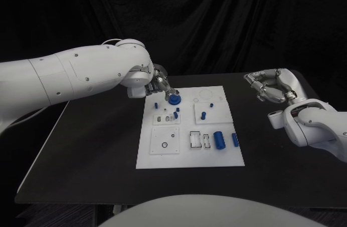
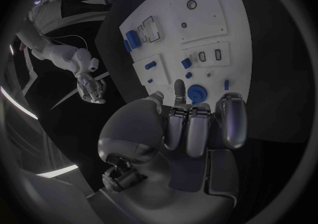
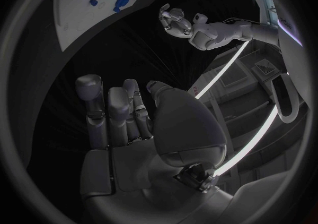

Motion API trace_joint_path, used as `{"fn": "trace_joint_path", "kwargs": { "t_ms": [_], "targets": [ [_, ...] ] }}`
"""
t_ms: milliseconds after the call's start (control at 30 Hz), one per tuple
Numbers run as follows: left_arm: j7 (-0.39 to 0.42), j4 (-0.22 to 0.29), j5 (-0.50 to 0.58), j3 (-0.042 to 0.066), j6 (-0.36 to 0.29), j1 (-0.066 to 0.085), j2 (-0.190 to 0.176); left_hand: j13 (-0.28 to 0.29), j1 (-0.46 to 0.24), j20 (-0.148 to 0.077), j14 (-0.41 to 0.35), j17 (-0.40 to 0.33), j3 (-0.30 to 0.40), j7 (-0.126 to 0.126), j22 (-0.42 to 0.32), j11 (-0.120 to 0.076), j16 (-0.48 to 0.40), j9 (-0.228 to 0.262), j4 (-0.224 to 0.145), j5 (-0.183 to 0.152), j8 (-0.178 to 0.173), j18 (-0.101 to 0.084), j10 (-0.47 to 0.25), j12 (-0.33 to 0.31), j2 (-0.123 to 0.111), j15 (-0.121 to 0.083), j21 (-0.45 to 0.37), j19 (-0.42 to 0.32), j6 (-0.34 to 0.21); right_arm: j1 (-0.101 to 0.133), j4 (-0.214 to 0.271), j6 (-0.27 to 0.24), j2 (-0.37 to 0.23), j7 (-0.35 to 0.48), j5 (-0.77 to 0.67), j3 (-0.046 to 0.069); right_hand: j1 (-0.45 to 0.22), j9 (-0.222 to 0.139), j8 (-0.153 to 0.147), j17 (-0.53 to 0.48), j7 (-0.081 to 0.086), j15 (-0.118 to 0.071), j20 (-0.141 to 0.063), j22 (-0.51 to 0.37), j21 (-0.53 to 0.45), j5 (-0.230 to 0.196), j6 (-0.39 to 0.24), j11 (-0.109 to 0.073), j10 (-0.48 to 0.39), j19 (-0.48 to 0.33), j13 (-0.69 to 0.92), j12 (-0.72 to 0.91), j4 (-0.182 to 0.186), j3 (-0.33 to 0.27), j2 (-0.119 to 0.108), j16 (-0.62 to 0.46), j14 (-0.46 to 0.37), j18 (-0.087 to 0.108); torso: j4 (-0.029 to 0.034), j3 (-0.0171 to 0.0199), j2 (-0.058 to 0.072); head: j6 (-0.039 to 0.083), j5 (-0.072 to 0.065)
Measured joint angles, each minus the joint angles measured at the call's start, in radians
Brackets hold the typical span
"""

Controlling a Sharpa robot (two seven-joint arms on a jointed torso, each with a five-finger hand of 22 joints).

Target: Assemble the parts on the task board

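The white task board point(image 1: 190, 157) lies flat mid-table, its long side running from 6 to 12 o'clock. A round blue part point(image 1: 174, 99) sits near its 11 o'clock corner; two blue cylinders point(image 1: 219, 139) lie toward 4 o'clock; smaller blue pegs point(image 1: 204, 115) stand near the centre.

The head view is evenly lit from above: the white task board point(image 1: 190, 129) stands out brightly against the matte black worktop point(image 1: 87, 152) and dark curtain, with little glare and only faint shadows beside the parts. Detail is fairly sharp there. Both wrist views are dim and bluish, fisheye circles in dark frames where straight edges bow and the rim fades to black. In the right wrist view, bright light strips curve from one to five o'clock, and the right hand point(image 3: 122, 123) looks soft and grey.
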Motion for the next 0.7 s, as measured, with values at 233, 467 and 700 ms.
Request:
{"fn": "trace_joint_path", "kwargs": {
  "t_ms": [233,467,700],
  "targets": [
    [-0.032,-0.028,-0.009,0.000,0.016,-0.032,0.018,0.000,-0.013,-0.005,0.004,0.000,-0.003,0.000,0.002,0.000,0.000,0.015,0.002,0.000,-0.036,0.000,0.000,0.000,0.006,-0.004,0.000,0.005,0.000,0.000,-0.002,-0.002,0.015,0.001,0.001,0.000,0.019,-0.001,0.000,0.000,-0.004,-0.001,0.000,0.004,0.000,0.036,0.003,-0.004,0.004,0.008,-0.013,0.000,-0.001,0.017,-0.011,0.004,0.006,0.000,-0.0115,0.0041,0.007,0.000,0.003],
    [-0.041,-0.044,-0.013,0.000,0.016,-0.062,0.025,0.000,-0.014,-0.002,0.004,0.000,0.000,0.005,-0.017,0.000,0.000,0.018,-0.001,0.016,-0.099,0.000,0.000,0.000,0.007,-0.003,-0.006,0.001,0.005,0.000,-0.005,-0.002,0.022,0.001,0.001,0.000,0.023,-0.001,0.000,0.000,-0.004,-0.001,-0.004,0.005,0.000,0.049,0.004,-0.002,0.010,0.011,-0.016,0.000,-0.001,0.023,-0.014,0.004,0.006,0.000,-0.0176,0.0081,0.013,0.000,0.003],
    [-0.040,-0.058,-0.015,0.000,0.007,-0.086,0.031,0.000,-0.009,-0.002,0.004,0.000,0.008,0.005,-0.027,0.000,0.000,0.021,-0.015,0.027,-0.140,0.000,0.000,0.000,0.001,-0.003,-0.016,-0.006,0.026,0.000,-0.008,-0.003,0.027,0.002,0.001,0.000,0.027,-0.001,0.000,0.000,-0.007,-0.001,-0.004,0.006,0.000,0.057,0.007,-0.003,0.011,0.011,-0.019,0.000,-0.001,0.023,-0.018,0.004,0.006,0.000,-0.0234,0.0120,0.016,0.000,0.009]
  ]
}}
